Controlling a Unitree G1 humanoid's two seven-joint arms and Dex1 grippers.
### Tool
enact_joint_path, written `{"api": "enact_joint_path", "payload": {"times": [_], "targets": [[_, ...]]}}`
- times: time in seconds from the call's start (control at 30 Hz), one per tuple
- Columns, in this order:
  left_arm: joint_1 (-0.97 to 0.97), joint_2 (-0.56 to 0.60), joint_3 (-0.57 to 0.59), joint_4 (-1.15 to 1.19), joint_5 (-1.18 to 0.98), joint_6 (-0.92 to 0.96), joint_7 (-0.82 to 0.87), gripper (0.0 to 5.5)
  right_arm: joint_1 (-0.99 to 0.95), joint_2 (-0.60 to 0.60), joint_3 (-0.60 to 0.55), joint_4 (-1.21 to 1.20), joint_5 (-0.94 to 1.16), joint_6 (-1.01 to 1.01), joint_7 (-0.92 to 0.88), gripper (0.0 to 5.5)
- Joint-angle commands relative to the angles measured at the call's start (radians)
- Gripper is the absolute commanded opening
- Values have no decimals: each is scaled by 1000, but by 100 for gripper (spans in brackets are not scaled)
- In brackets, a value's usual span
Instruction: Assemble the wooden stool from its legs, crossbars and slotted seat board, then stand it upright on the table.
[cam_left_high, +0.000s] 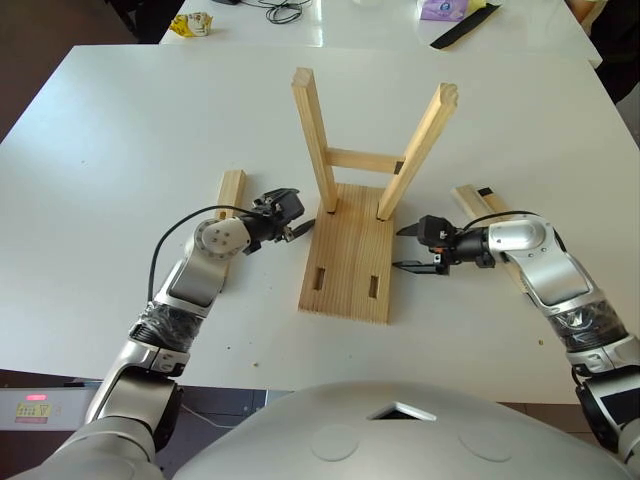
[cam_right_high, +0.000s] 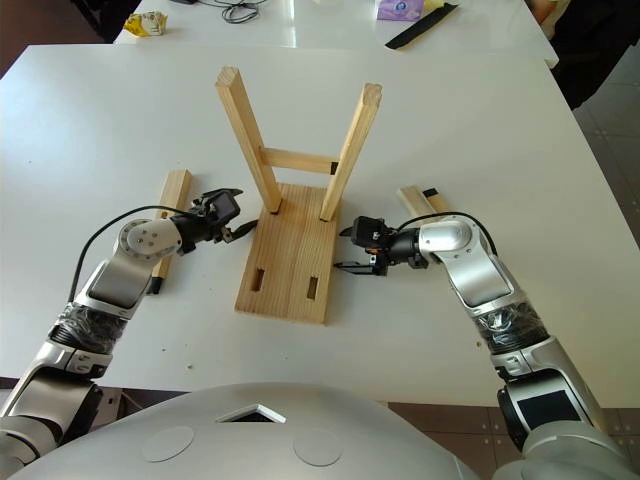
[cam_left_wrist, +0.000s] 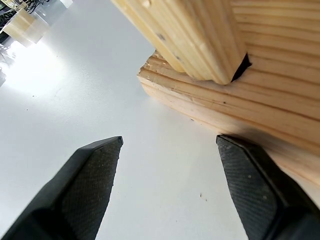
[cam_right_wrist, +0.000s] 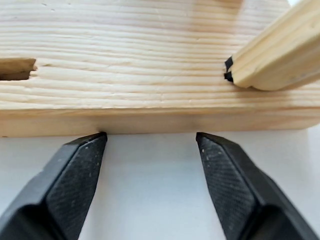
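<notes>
Flanking the seat board (cam_left_high: 345, 262): left pincer (cam_left_high: 300, 226) and right pincer (cam_left_high: 400, 248), both spread.
I fear one nudge on it may topple the standing legs (cam_left_high: 318, 140).

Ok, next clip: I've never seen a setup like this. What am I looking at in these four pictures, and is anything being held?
This is a humanoid robot with two arms, each ending in a two-finger gripper. The two wide pictures come from cameras in its head, looking down on a white table. The two close-ups come from a camera on each wrist. On the table lies a seat board with a left leg and a right leg standing in it, joined by a crossbar. Its two near slots are empty. A left loose piece and a right loose piece of wood lie beside it. The left gripper and right gripper are open by the board's side edges, holding nothing.
</notes>
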Motion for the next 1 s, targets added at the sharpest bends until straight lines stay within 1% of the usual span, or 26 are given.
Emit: {"api": "enact_joint_path", "payload": {"times": [0.03, 0.23, 0.37, 0.43, 0.57, 0.67, 0.83, 0.93, 1.0], "targets": [[21, -46, -51, -27, -3, 13, -18, 350, -37, 27, -19, 12, -3, -4, -46, 331], [0, -50, -49, -2, 2, 15, -19, 350, -34, 35, -35, 3, 3, 4, -68, 331], [13, -36, -23, -26, -5, 26, -11, 350, 6, -29, -78, -36, -13, 5, -89, 331], [46, -18, 7, -63, -17, 38, -6, 350, 32, -56, -128, -52, -2, 27, -106, 331], [150, 41, 92, -172, -50, 71, -3, 350, 143, -72, -290, -186, 91, 143, -162, 331], [230, 77, 153, -241, -63, 93, 5, 350, 200, -63, -368, -258, 160, 245, -193, 331], [371, 147, 259, -358, -90, 110, -18, 350, 313, -122, -482, -331, 198, 327, -210, 331], [405, 153, 294, -426, -130, 135, -31, 350, 281, -132, -567, -312, 231, 354, -239, 331], [375, 108, 310, -460, -181, 186, -9, 350, 211, -77, -621, -264, 227, 350, -344, 331]]}}
